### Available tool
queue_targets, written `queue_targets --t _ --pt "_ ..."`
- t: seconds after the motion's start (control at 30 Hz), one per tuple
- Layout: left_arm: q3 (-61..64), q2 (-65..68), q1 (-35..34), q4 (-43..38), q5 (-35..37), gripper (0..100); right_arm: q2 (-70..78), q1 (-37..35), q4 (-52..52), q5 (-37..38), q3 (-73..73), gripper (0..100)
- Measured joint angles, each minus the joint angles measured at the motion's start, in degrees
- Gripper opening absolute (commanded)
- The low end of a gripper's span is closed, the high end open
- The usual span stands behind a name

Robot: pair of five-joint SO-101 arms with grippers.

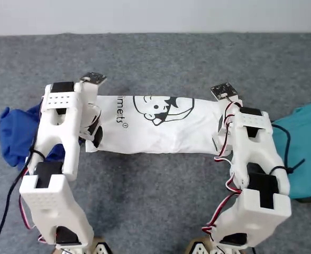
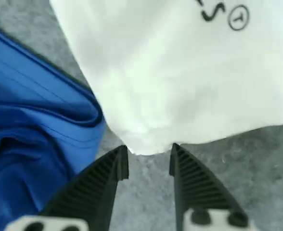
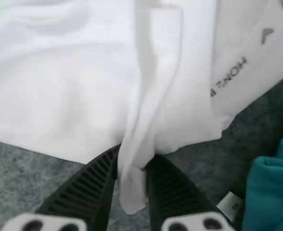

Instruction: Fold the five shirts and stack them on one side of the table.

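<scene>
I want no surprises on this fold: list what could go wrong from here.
1. The left tool is open, with only a corner of the white shirt at its tips, while the right tool is shut on a bunched fold. A lift now would likely drag the shirt askew.
2. The blue shirt lies right beside that corner, so closing there might catch it too.
3. The right tool's narrow pinch may slip free.

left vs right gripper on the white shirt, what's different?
Left gripper is open at the white printed shirt corner, holding nothing; right gripper is shut on a fold of it. Left sits beside the crumpled blue shirt; right beside the teal shirt. Both are at the same edge.
</scene>
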Motion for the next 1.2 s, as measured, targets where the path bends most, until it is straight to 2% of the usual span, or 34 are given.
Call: queue_targets --t 0.43,0.53,0.63,0.93,1.2 --pt "-6.42 13.63 -0.09 -0.44 -2.64 17 -0.09 0.00 0.00 0.00 0.53 1.0" --pt "-7.91 14.42 -0.18 0.62 -2.73 13 -0.09 0.00 0.00 0.00 0.53 1.0" --pt "-8.09 14.86 -0.09 0.62 -2.73 2 -0.09 0.00 0.00 0.00 0.53 1.0" --pt "-9.32 16.26 0.09 0.97 -2.46 1 -0.09 -0.09 0.00 0.00 0.62 1.0" --pt "-13.45 14.59 0.18 9.67 -2.73 1 -0.09 -0.09 0.00 -0.09 0.62 1.0"
